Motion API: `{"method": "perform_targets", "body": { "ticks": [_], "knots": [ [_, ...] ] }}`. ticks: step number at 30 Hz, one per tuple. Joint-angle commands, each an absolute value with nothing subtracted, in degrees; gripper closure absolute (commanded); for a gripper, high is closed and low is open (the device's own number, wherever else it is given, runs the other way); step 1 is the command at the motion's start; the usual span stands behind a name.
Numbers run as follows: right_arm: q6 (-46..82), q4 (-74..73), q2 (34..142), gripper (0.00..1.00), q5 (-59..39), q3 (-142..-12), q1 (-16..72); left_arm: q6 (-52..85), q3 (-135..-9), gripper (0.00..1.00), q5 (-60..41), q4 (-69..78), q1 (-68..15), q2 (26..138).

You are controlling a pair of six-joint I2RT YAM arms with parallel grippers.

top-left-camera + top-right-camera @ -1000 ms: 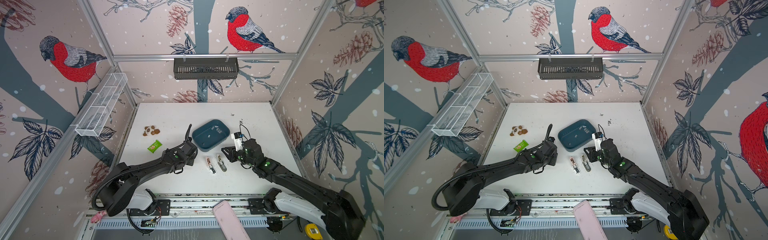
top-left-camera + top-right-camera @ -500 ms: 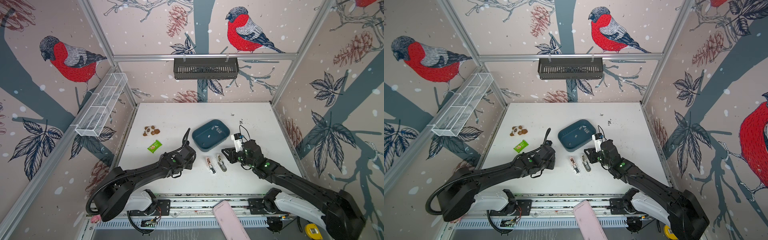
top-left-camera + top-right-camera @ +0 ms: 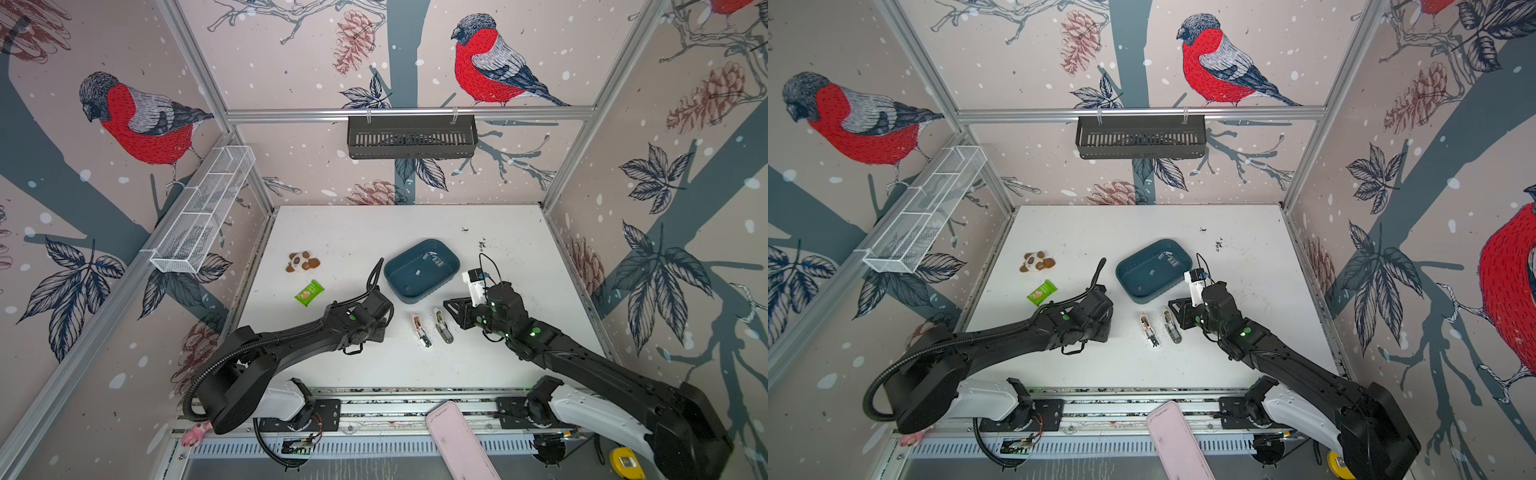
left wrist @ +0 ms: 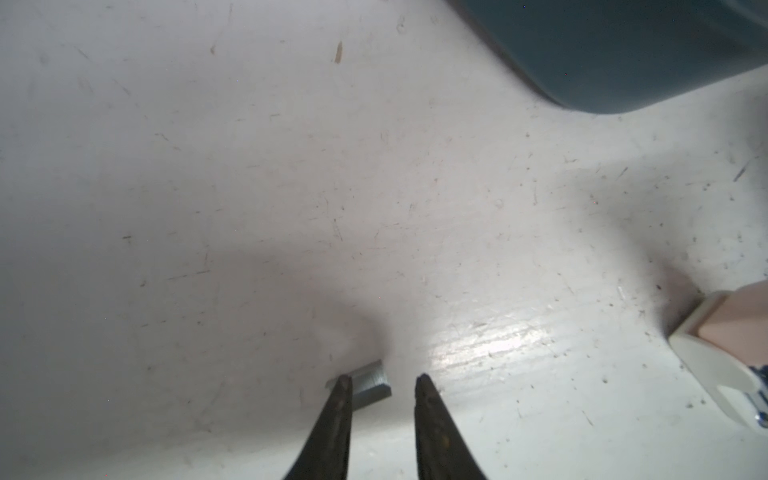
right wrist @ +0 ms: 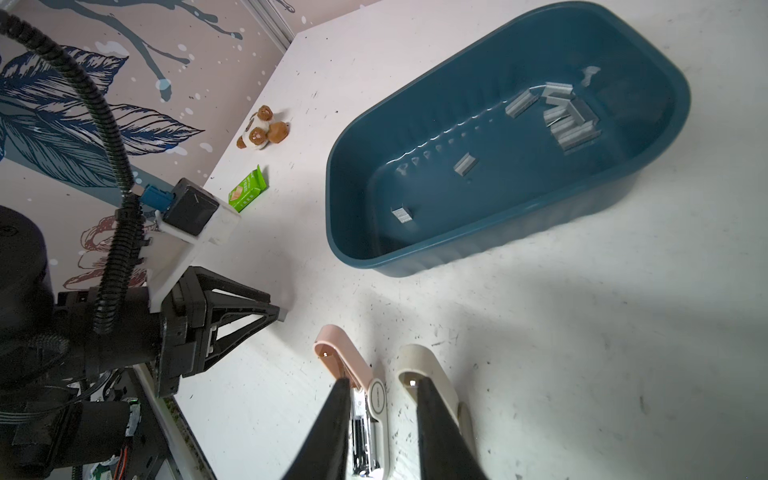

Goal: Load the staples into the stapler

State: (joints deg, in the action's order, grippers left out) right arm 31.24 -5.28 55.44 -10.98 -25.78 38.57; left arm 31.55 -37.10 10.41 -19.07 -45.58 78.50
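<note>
- Silvery strip [image 4: 371,385] lies on the desk [image 4: 249,166] between the left jaws. They stand narrowly apart and grip nothing, and the strip sits off-centre against one tip.
- Step in hand, as we read it: pick that strip up for the pink stapler [image 5: 338,353]. We'd centre the jaws on it first, or closing will likely shove or flip it.
- Pinch across the short width, low to the desk and gently. A strip like this probably skids or snaps.
- We'd keep its legs pointing down on the carry so it drops straight into the channel.
- Right jaws are also narrowly apart and empty, near the pink stapler and the cream stapler [image 5: 424,365]. We'd use them to pin the pink one during loading.
- More staples [image 5: 571,124] sit loose in the blue tray [image 5: 490,243].
- Only the wrist views show the strip. In both top views the left arm [image 3: 353,322] covers it.
- Only the right wrist view shows the pink stapler's bare metal channel and the tray's staples clearly. The left wrist view catches just a tray corner and one stapler end.
- Top views give the layout: staplers side by side between the arms, tray just behind them.
</note>
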Motion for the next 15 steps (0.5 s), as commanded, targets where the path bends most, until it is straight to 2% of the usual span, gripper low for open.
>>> {"method": "perform_targets", "body": {
  "ticks": [1, 7, 10, 15],
  "knots": [
    [30.84, -7.47, 55.1, 0.7, -11.07, -25.36, 38.71, 30.83, -36.74, 0.7, 9.38, -18.58, -44.46, 79.14],
    [30.94, -7.25, 54.71, 0.71, -10.64, -24.87, 38.67, 29.9, -36.27, 0.69, 5.24, -16.01, -41.54, 79.28],
    [30.94, -6.95, 54.57, 0.71, -10.29, -24.87, 38.67, 29.83, -36.26, 0.63, 4.0, -15.6, -41.14, 79.37],
    [30.94, -6.77, 54.37, 0.71, -10.02, -24.74, 38.67, 30.1, -36.04, 0.62, 2.46, -15.63, -40.87, 80.32]
  ]
}}
